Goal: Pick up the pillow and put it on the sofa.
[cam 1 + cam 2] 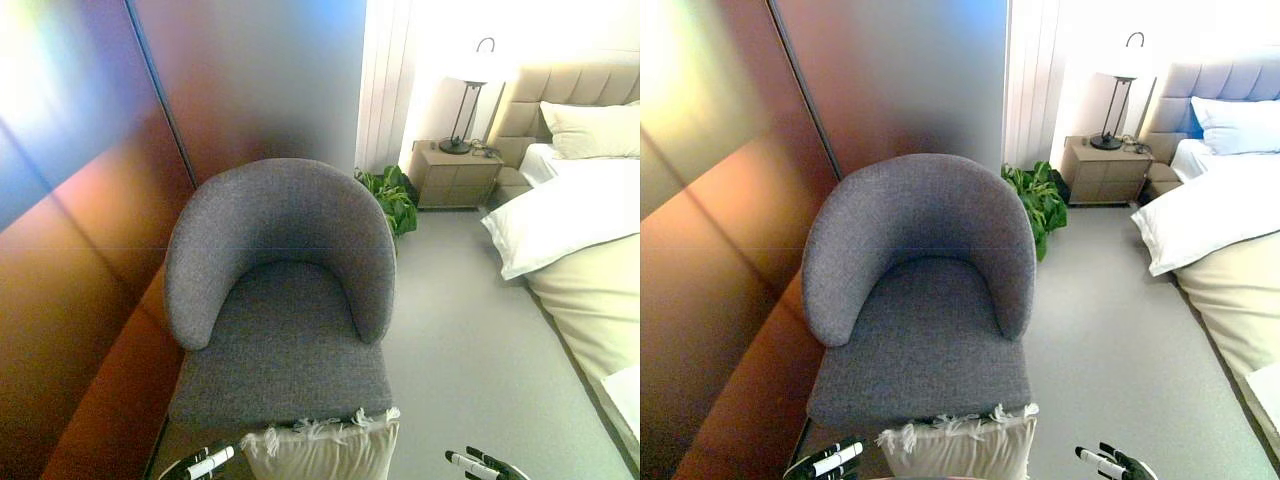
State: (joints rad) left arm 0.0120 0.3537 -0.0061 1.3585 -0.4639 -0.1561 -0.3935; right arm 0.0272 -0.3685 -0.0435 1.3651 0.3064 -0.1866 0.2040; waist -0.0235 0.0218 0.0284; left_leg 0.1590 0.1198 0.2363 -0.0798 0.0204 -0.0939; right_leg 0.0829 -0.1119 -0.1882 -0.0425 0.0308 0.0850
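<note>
The cream pillow [320, 450] with a fringed top edge shows at the bottom of the view, just in front of the seat's front edge; its lower part is cut off. The sofa is a grey fabric tub armchair [280, 300] with a curved back, and its seat holds nothing. My left hand [205, 463] shows at the bottom edge, right beside the pillow's left corner. My right hand [480, 466] shows at the bottom right, a little apart from the pillow's right side, with a straight white-tipped finger and nothing in it.
A dark panelled wall [90, 250] runs close along the armchair's left. A green plant [390, 195] stands behind the chair. A bedside table [455, 175] with a lamp [470, 90] and a bed [580, 230] with white pillows are to the right, across grey carpet [470, 340].
</note>
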